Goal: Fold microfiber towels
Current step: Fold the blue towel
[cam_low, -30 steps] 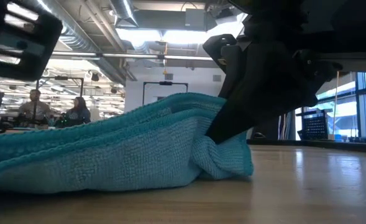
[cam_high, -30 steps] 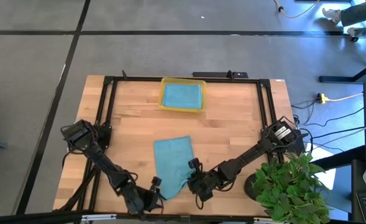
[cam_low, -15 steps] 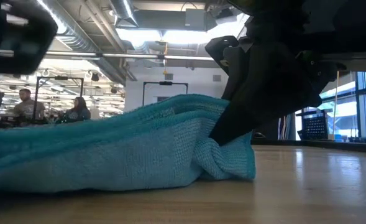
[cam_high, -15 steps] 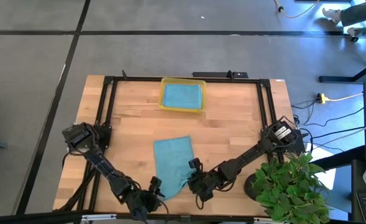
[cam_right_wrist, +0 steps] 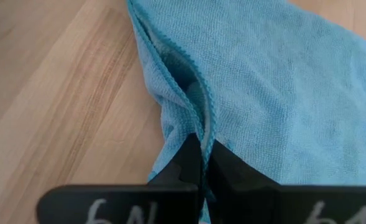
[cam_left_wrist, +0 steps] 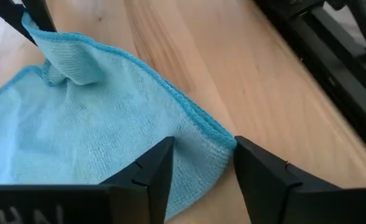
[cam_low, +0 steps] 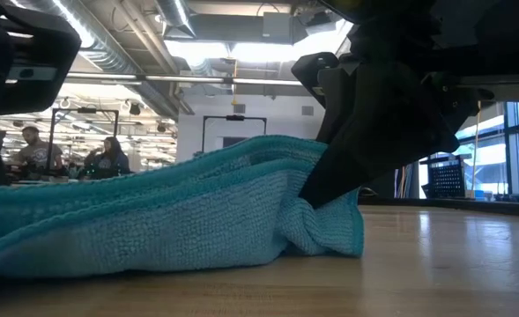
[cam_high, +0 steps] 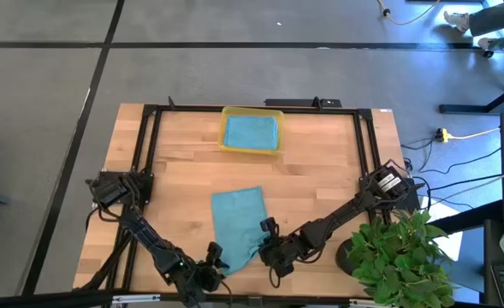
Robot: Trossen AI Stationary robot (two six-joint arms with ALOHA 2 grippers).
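free: bare wood left and right of towel (cam_high: 238, 221) | blocked: tray (cam_high: 252, 131) at far edge

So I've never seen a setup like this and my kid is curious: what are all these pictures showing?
Two dark robot arms work at a wooden table. One camera looks down from above, one sits at table height, and one rides on each wrist. A teal-blue microfiber towel lies on the wood. The right gripper is shut, pinching the towel's doubled edge. The left gripper is open, with a towel corner between its fingers. At the far side, a yellow plastic tray holds another teal-blue cloth.
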